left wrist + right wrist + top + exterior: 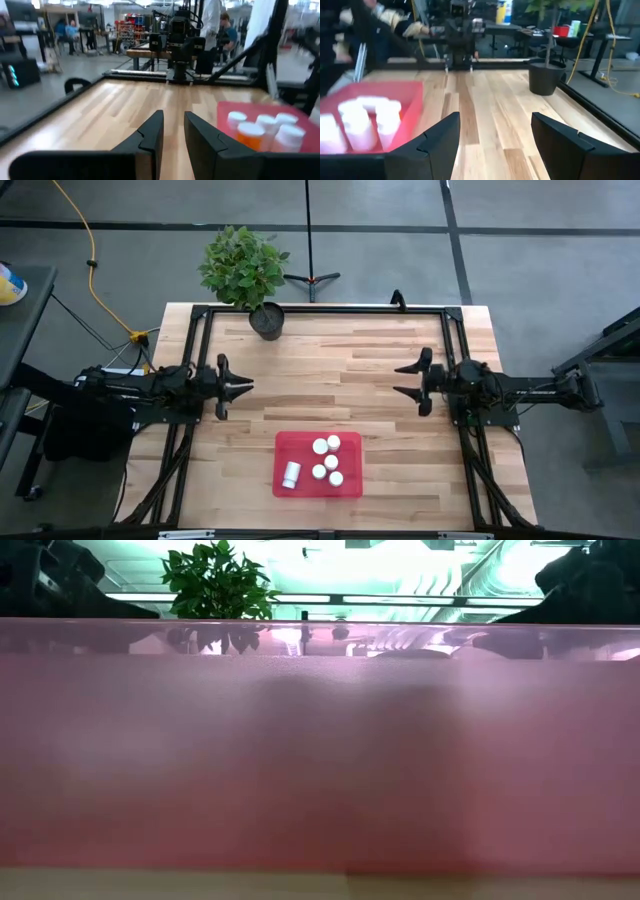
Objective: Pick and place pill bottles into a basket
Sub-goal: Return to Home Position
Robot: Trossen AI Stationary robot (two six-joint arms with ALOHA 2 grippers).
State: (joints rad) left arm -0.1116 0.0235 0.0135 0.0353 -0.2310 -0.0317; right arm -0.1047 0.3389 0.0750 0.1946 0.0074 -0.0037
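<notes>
- The left gripper [250,385] hangs over the desk [330,350] near its left edge, about midway between the plant-pot edge and the opposite edge.
- Its two fingers [150,142] stand nearly together with only a narrow gap between them, and nothing is in that gap.
- The right gripper [396,378] hangs near the right edge of the desk, facing the left one across the bare middle.
- Its fingers [437,140] are spread wide and hold nothing.
- The red tray [350,485] lies flat by the desk edge opposite the plant pot, about centred between the left and right edges and well apart from both grippers.
- All six pill bottles [331,462] are inside the tray.
- Five stand upright in a tight cluster in the half of the tray nearer the right edge.
- The sixth bottle [290,474] lies on its side in the half nearer the left edge.
- From the left wrist, one of the clustered bottles shows an orange body [250,136]; the others look white.
- In the low view the tray's wall fills almost everything.
- The dark plant pot [267,320] sits at the far edge, toward the left corner.
</notes>
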